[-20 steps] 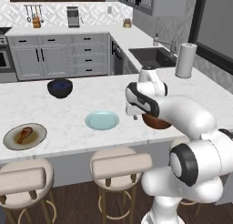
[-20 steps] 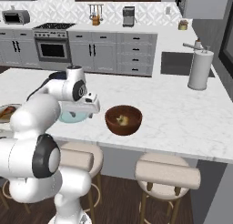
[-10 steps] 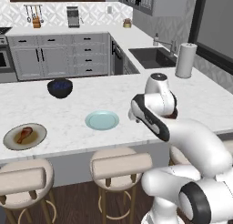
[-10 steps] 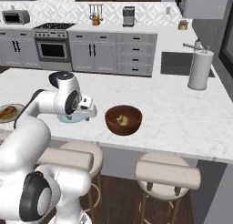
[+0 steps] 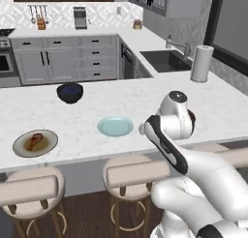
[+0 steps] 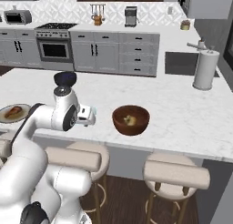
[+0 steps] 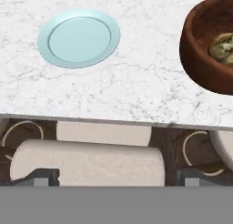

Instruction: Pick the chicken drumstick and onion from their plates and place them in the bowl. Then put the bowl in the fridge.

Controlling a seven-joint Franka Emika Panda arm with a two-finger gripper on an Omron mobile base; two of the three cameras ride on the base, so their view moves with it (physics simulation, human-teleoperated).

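The reddish-brown wooden bowl (image 6: 131, 120) stands on the counter, and the yellowish onion (image 7: 223, 48) lies inside it. The chicken drumstick (image 5: 35, 140) rests on the beige-grey plate (image 5: 19, 146) at the counter's left end. Between them the pale blue plate (image 7: 79, 38) is bare. My gripper (image 7: 118, 177) hangs over the counter's front edge, left of the bowl (image 7: 205, 50) and nearer than the blue plate. Its fingertips (image 7: 43, 175) stand far apart, open, with nothing between them. The fridge is out of view.
A small dark navy bowl (image 5: 70, 92) sits farther back on the counter. A paper towel roll (image 6: 203, 69) stands at the right beside the sink (image 5: 167, 60). Padded stools (image 7: 86, 161) line the counter's near side, below my hand.
My hand has drawn back from beside the wooden bowl toward the counter's front edge, left of the bowl. The jaws stay open.
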